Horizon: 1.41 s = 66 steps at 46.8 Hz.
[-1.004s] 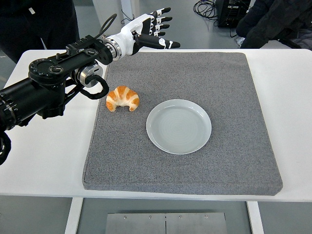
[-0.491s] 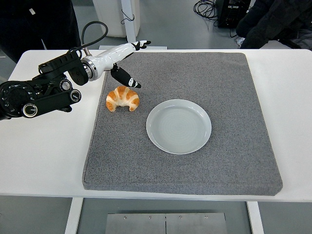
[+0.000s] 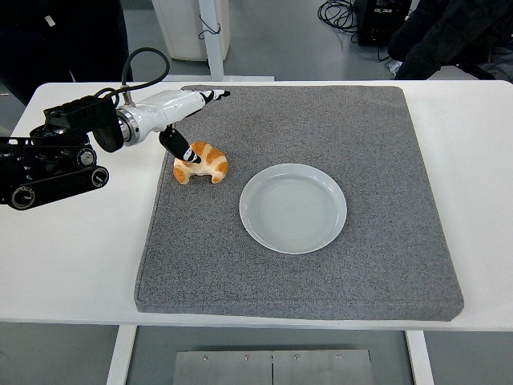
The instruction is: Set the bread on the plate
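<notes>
While the pale plate (image 3: 293, 208) sits bare on the grey mat (image 3: 304, 265), the croissant-shaped bread (image 3: 204, 163) lies just left of it; the robot's left hand (image 3: 183, 112) hovers there, thumb (image 3: 179, 148) above the bread, fingers (image 3: 210, 95) extended beyond, nothing grasped.

Your bread and plate, side by side
The golden croissant (image 3: 203, 163) lies on the mat, just left of the empty pale round plate (image 3: 293, 208), not touching it
</notes>
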### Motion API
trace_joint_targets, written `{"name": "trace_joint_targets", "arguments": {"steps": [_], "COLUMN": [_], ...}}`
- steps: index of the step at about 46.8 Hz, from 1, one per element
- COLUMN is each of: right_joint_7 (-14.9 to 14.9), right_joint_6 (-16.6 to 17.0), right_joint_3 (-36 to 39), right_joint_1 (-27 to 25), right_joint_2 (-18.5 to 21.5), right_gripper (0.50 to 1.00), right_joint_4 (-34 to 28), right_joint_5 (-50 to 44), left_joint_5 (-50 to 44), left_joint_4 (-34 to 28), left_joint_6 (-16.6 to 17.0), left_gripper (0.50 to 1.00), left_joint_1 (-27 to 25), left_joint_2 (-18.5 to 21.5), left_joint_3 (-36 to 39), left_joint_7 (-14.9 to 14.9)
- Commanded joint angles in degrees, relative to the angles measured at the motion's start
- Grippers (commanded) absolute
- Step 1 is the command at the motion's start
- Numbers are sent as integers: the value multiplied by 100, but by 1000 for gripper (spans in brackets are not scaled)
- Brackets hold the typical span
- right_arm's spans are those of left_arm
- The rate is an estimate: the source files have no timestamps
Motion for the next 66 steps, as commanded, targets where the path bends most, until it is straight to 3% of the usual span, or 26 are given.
{"name": "trace_joint_targets", "arguments": {"steps": [1, 18, 66], "right_joint_7": [0, 0, 0], "right_joint_6": [0, 0, 0], "right_joint_3": [0, 0, 0], "right_joint_1": [-2, -2, -2], "right_joint_2": [0, 0, 0], "right_gripper": [1000, 1000, 1000], "right_joint_4": [-4, -4, 5], "right_joint_5": [0, 0, 0], "left_joint_5": [111, 191, 419], "left_joint_4": [2, 195, 907], "left_joint_6": [4, 13, 557], "left_gripper": [986, 986, 986], "left_joint_1": [2, 116, 635], "left_joint_2": [-33, -297, -745], "left_joint_3": [21, 162, 180], "left_joint_7": [25, 16, -36]}}
